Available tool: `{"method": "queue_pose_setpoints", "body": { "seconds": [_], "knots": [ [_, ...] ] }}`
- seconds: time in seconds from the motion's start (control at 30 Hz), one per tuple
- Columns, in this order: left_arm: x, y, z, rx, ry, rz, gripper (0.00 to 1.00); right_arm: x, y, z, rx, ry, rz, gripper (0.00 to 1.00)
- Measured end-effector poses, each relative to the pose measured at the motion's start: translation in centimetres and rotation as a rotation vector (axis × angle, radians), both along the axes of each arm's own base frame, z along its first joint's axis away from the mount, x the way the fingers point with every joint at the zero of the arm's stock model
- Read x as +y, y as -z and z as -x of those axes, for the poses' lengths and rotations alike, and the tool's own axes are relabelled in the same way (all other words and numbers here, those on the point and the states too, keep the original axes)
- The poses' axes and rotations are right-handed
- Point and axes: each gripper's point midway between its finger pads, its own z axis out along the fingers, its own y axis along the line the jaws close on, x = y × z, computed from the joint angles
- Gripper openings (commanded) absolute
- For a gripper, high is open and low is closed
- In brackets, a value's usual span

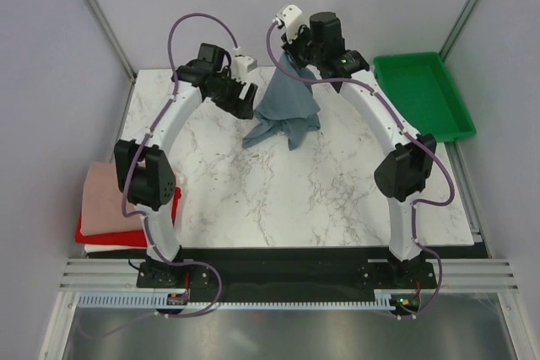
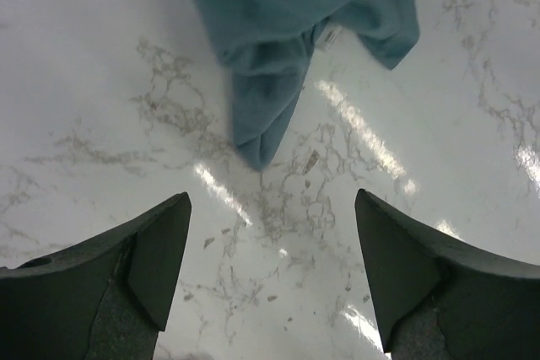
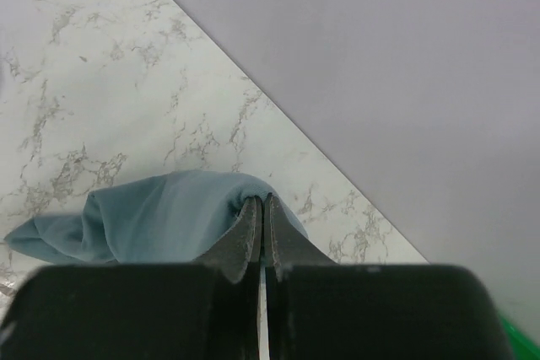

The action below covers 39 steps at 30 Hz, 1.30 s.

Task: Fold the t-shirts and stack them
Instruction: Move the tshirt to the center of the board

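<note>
Right gripper point(image 3: 263, 208) pinches 1 slate-blue t-shirt point(image 1: 287, 111), hanging crumpled, lower folds resting on the marble table point(image 1: 253, 200); left gripper point(image 2: 272, 196) spread wide.

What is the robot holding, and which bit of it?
The right gripper is shut on the blue-grey t-shirt, pinching a bunched fold at its top end. The left gripper is open and holds nothing.

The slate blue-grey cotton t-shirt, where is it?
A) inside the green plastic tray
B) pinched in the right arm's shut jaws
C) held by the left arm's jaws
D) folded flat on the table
B: the right wrist view shows the right arm's jaws closed on the slate blue-grey cotton t-shirt, its lower end on the white marble table.
</note>
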Motion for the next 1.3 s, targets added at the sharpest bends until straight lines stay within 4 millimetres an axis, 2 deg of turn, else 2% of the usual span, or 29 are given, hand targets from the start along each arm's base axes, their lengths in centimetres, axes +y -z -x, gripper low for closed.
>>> {"method": "queue_pose_setpoints", "body": {
  "seconds": [0.1, 0.17, 0.3, 0.43, 0.5, 0.6, 0.77, 0.9, 1.2, 1.3],
  "knots": [
    [-3.1, 0.0, -1.7, -0.03, 0.057, 0.022, 0.84, 0.2, -0.3, 0.3, -0.003, -0.007, -0.006, 0.0],
    [-5.0, 1.2, -2.6, -0.026, 0.088, 0.021, 0.82, -0.2, -0.2, 0.1, 0.001, 0.002, -0.005, 0.0],
    [-7.5, 4.5, -3.1, 0.019, 0.127, -0.002, 0.79, -0.9, -0.2, -0.2, 0.005, 0.02, -0.008, 0.0],
    [-9.4, 6.3, -3.0, 0.038, 0.156, -0.026, 0.78, -1.1, 0.2, -0.3, 0.012, 0.026, -0.005, 0.0],
    [-10.1, 6.2, -2.5, 0.035, 0.169, -0.036, 0.77, -1.1, 0.3, -0.3, 0.014, 0.026, -0.004, 0.0],
    [-12.1, 5.0, -1.7, -0.002, 0.204, -0.042, 0.79, -1.0, 0.5, -0.2, 0.019, 0.025, -0.003, 0.0],
    [-15.3, 2.0, 0.9, -0.057, 0.265, -0.034, 0.86, -1.3, 0.3, -0.4, 0.014, 0.044, -0.007, 0.0],
    [-15.7, 0.9, 1.1, -0.085, 0.241, -0.054, 0.86, -1.9, -0.4, -0.4, 0.001, 0.063, -0.011, 0.0],
    [-15.3, 0.9, 0.9, -0.106, 0.164, -0.111, 0.8, -2.2, -0.4, -0.4, 0.01, 0.104, -0.019, 0.0],
    [-14.8, 0.5, 1.3, -0.117, 0.144, -0.132, 0.8, -2.1, -0.3, 0.3, 0.036, 0.105, -0.052, 0.0]
  ]
}}
